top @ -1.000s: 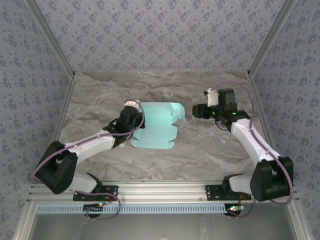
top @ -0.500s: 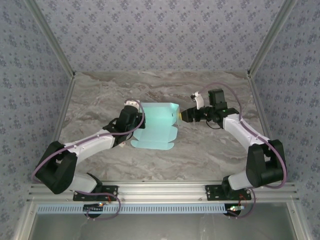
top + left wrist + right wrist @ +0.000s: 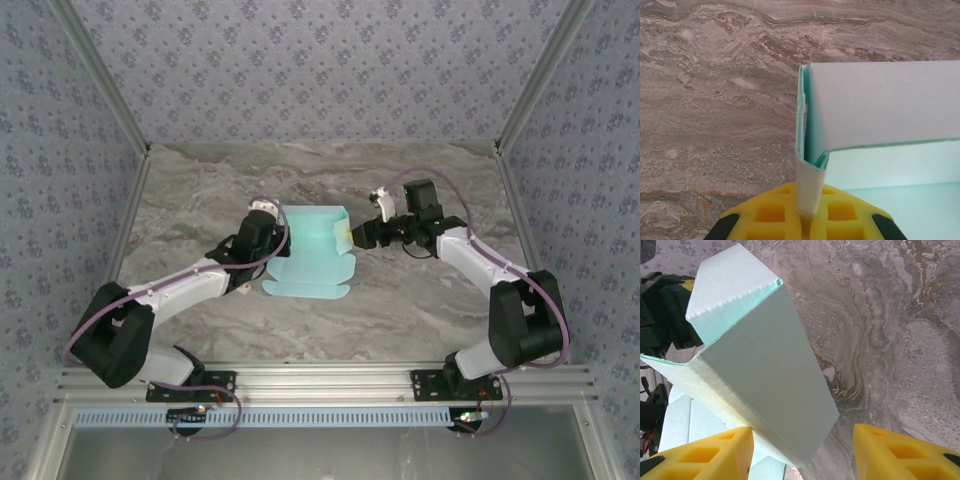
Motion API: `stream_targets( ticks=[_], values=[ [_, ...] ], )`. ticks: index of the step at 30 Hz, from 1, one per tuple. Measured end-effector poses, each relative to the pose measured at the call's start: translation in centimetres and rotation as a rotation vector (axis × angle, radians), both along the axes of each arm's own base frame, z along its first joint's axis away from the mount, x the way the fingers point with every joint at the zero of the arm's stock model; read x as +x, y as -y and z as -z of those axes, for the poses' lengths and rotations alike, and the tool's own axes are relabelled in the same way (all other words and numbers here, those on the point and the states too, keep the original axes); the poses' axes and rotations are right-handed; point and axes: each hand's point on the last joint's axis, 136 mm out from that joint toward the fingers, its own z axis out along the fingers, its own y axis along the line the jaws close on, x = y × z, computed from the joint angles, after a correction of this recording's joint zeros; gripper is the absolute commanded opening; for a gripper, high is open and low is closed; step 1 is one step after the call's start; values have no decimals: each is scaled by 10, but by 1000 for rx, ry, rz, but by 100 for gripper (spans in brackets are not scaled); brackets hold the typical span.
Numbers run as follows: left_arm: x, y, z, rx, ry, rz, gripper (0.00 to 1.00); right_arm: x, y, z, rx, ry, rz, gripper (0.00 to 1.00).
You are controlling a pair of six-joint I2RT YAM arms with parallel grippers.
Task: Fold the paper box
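Note:
The paper box (image 3: 312, 252), pale turquoise card, lies partly folded at mid table. One wall stands up along its far side, and a flat flap spreads toward the near edge. My left gripper (image 3: 268, 233) is at the box's left end. Its yellow fingers (image 3: 765, 215) are shut on a folded tab of the paper box (image 3: 885, 105). My right gripper (image 3: 352, 235) is at the box's right end and stands open. A raised panel of the paper box (image 3: 760, 375) reaches between its fingers. The panel touches the left finger (image 3: 705, 455) and stays apart from the right one.
The marble table (image 3: 420, 300) is bordered by patterned walls at the back and on both sides. An aluminium rail (image 3: 320, 380) runs along the near edge, by the arm bases. Bare marble (image 3: 715, 100) lies to the left of the box.
My right gripper has moved left from open table to the box's right end. The right panel now stands raised and the box looks narrower. The left gripper has held still.

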Motion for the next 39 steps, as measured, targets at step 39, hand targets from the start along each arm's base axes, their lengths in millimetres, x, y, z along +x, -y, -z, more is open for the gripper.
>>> stream_targets(
  ticks=[39],
  values=[
    [0, 0, 4, 8, -12, -1, 0, 15, -28, 9, -428, 205, 328, 32]
  ],
)
